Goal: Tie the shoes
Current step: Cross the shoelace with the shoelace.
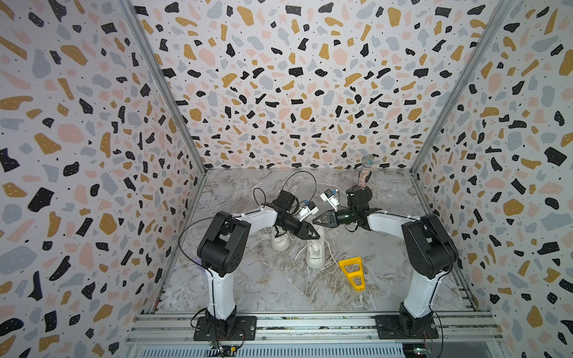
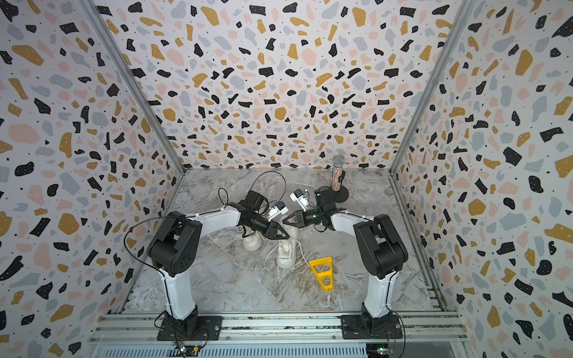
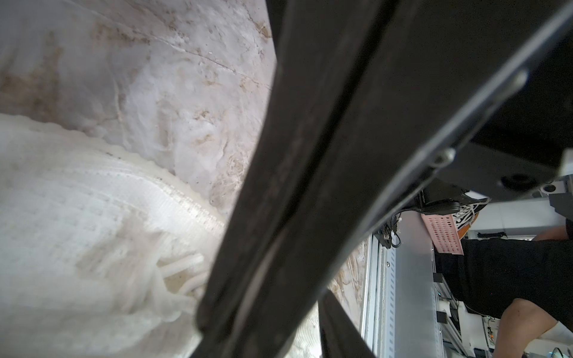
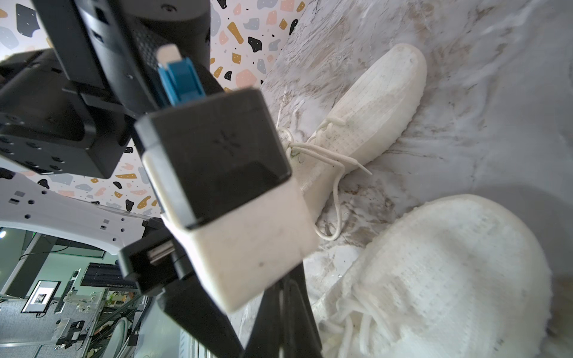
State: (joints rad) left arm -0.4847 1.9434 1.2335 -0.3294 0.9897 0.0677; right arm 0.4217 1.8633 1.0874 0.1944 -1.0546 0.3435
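My right claw [image 1: 317,220] is pinched together; my left claw [image 1: 314,235], too. Both hang over the shoes [image 1: 315,253] on the table [image 1: 263,279], laces [image 4: 336,198] loose. Tying seems barely begun; next I must catch a lace end.

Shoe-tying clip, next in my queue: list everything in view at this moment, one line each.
table: one, grey-white marble, cell floor.
walls: three, terrazzo print, around the table.
shoes: two, white, mid-table; the second lies to the left.
laces: several strands, white, ends trailing loose beside the shoes.
frame: one, yellow, flat, right of the shoes.
microphone: one, glittery, upright on a black stand, back right.
person: one, black shorts, outside the cell, left wrist view only.
left arm, right arm: two, white and black, bases at the front edge.
left gripper: one, black, over the shoes.
right gripper: one, black, shut, facing the left gripper.
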